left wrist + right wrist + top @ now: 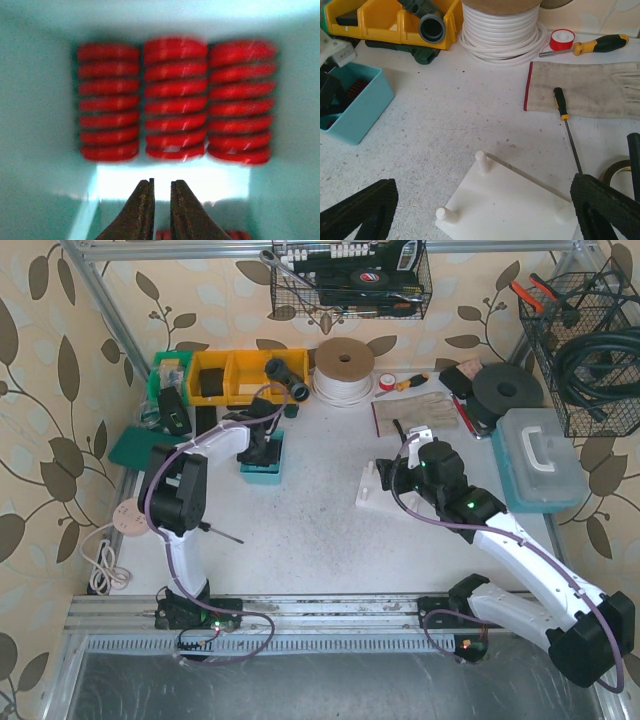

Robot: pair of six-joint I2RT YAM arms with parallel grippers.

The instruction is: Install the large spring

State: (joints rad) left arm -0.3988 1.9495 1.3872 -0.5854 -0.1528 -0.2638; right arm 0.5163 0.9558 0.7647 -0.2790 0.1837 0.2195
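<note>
Jaws of the left gripper (161, 181) are seen drawn almost together, with only a thin slit left between the dark fingers (142, 205), and nothing is visibly caught at their tips; whether anything is pinched lower down cannot be told. Just beyond the tips, three red coil springs (175, 97) are laid side by side, touching or nearly so, across the floor of the teal bin (40, 100). More red is glimpsed at the bottom edge of the left wrist view, too cropped to be made out. From above, that bin (262, 472) is found at the left middle of the table, with the left arm bent down into it. Jaws of the right gripper (485, 200) are spread wide and nothing is held between them. Beneath them lies the white fixture plate (505, 205), with upright white pegs (481, 159) at its corners, well apart from the bin. Farther back are a work glove (590, 90) with a black-and-yellow screwdriver (560, 102) lying on it, a red tape roll (562, 38), a coil of white cable (500, 35) and yellow bins (375, 20).
</note>
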